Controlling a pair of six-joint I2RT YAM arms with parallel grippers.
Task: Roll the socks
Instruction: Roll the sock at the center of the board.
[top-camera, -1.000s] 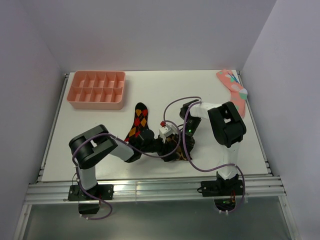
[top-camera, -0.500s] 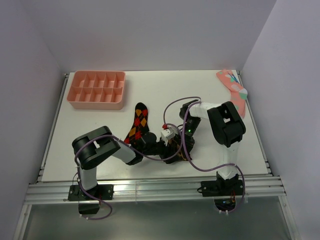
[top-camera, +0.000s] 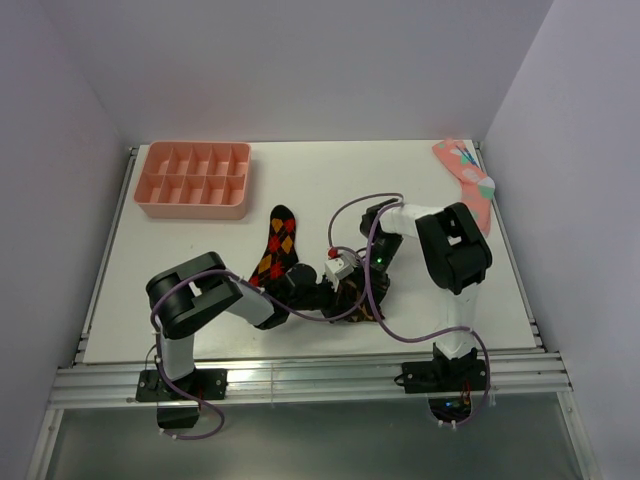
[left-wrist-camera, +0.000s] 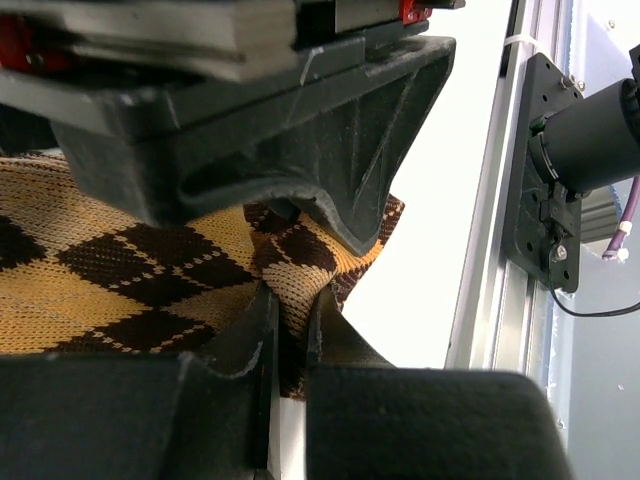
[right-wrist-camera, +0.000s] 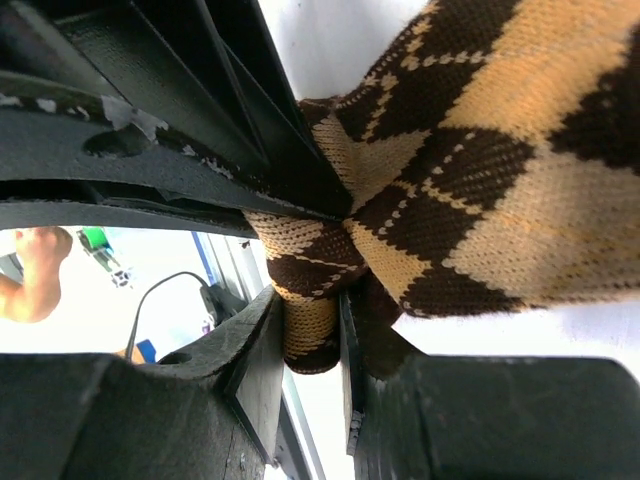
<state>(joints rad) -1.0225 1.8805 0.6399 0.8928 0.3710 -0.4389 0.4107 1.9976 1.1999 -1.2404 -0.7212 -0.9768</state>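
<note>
The tan-and-orange argyle sock (left-wrist-camera: 120, 270) lies bunched near the table's front middle, mostly hidden under both wrists in the top view (top-camera: 362, 304). My left gripper (left-wrist-camera: 290, 300) is shut on a raised fold at the sock's edge. From the other side, my right gripper (right-wrist-camera: 312, 318) is shut on a rolled bit of the same sock (right-wrist-camera: 500, 180). The two grippers sit close together, nearly touching. The red-and-orange argyle sock (top-camera: 279, 243) lies flat just left of them, its lower end under the left arm.
A pink compartment tray (top-camera: 195, 180) stands at the back left. A pink sock (top-camera: 467, 180) lies at the back right corner. Purple cables (top-camera: 372, 205) loop over the right arm. The metal rail (top-camera: 320, 375) runs along the table's front edge.
My left gripper has closed from open onto the tan sock's fold, and the left arm has shifted slightly right. The right gripper has kept its hold.
</note>
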